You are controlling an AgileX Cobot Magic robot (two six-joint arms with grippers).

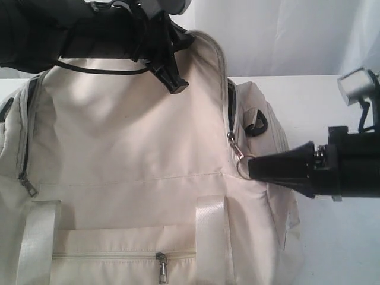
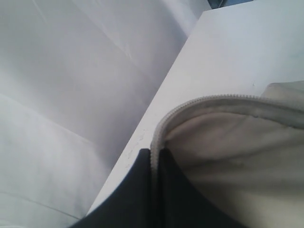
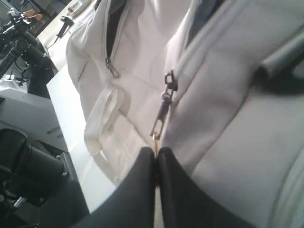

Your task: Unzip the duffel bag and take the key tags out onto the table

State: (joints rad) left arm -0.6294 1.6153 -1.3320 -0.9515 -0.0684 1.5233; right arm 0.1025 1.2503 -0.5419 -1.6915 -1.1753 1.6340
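Observation:
The cream duffel bag point(image 1: 136, 154) fills the exterior view, resting on the white table point(image 1: 332, 237). My left gripper point(image 1: 177, 88) is shut on the bag's top zipper edge point(image 2: 190, 105) and holds that flap raised. At the bag's right end, my right gripper point(image 1: 252, 168) is shut on the thin ring of the metal zipper pull point(image 3: 161, 114); the ring hangs from the pull and runs into the closed jaws. A short dark gap of open zipper point(image 1: 231, 101) shows above the pull. The key tags are hidden from every view.
A black D-ring point(image 1: 256, 126) sits on the bag's right end. Pale webbing handles point(image 1: 211, 237) and a closed front pocket zipper point(image 1: 161, 267) lie low on the bag. A second zipper pull point(image 1: 27, 185) hangs at the left. Bare tabletop lies to the right.

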